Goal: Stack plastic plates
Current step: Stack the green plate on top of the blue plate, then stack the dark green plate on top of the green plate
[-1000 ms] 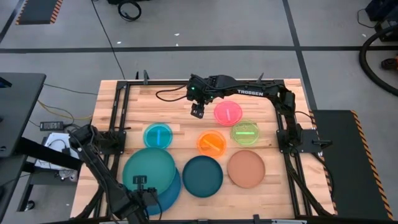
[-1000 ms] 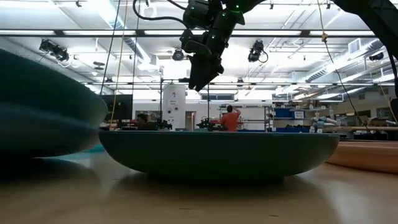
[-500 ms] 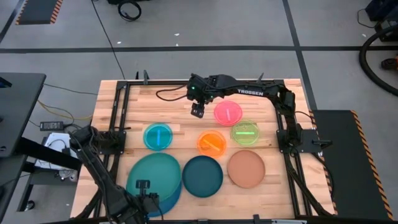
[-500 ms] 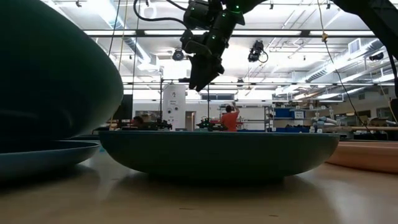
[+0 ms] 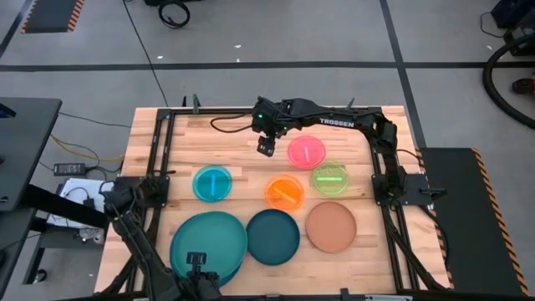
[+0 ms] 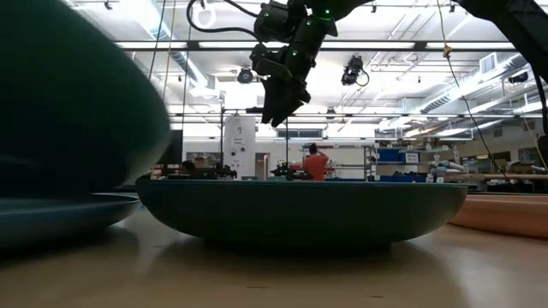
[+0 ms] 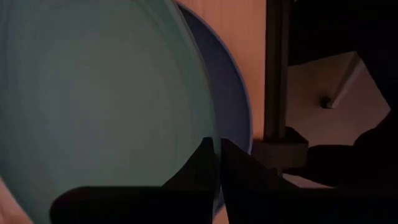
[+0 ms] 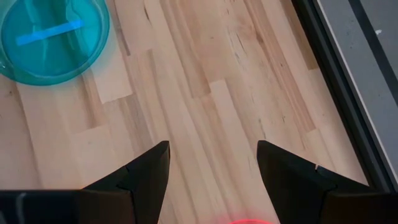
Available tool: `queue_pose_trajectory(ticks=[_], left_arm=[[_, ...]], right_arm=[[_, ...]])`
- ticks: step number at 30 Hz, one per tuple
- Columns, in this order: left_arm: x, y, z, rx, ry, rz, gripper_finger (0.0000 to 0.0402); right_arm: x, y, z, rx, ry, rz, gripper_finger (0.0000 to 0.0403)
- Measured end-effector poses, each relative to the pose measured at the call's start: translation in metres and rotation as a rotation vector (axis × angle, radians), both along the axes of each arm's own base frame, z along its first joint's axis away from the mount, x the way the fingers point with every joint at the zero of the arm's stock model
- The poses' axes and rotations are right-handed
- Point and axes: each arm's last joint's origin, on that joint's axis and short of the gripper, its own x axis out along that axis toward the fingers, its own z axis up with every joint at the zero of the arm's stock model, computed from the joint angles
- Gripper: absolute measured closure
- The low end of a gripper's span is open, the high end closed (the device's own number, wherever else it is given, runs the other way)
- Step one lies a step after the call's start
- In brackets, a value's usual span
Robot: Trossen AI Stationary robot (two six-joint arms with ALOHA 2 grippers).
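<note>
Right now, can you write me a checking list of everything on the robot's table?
Surface: wooden table, bare boards between plates.
Job's things: large teal plate over large blue plate; dark teal plate; brown plate; small cyan plate, orange plate, green plate, pink plate, all apart.
Clutter: nothing seen.
Grippers: left gripper fingers shut on the teal plate's rim; right gripper open, raised beside the pink plate.
Cables: black cable at the far edge.
Surroundings: person far behind.
</note>
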Motion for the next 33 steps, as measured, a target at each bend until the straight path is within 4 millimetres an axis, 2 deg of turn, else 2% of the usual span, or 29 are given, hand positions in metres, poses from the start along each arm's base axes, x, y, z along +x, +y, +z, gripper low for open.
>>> queue_pose_trajectory(ticks=[12, 26, 29, 33], left_arm=[[-0.0037, -0.0071, -0.0043, -0.037, -0.017, 0.088, 0.0385], [-0.0034, -0.0084, -0.0046, -0.068, -0.027, 0.176, 0.0359], [-0.0033, -0.008, -0.0046, -0.065, -0.038, 0.202, 0.0344], [-0.0051, -0.0076, -0.0043, -0.041, -0.082, 0.24, 0.0302]], right_arm=[[-0.0004, -0.0011, 0.0, -0.001, 0.001, 0.0, 0.0153], [-0.0004, -0.0006, -0.0001, 0.0, 0.002, 0.001, 0.0153], [0.0005, -0.0008, 0.0004, 0.002, -0.01, -0.007, 0.0153], [0.0018, 0.0013, 0.0008, 0.019, -0.023, 0.008, 0.0153]])
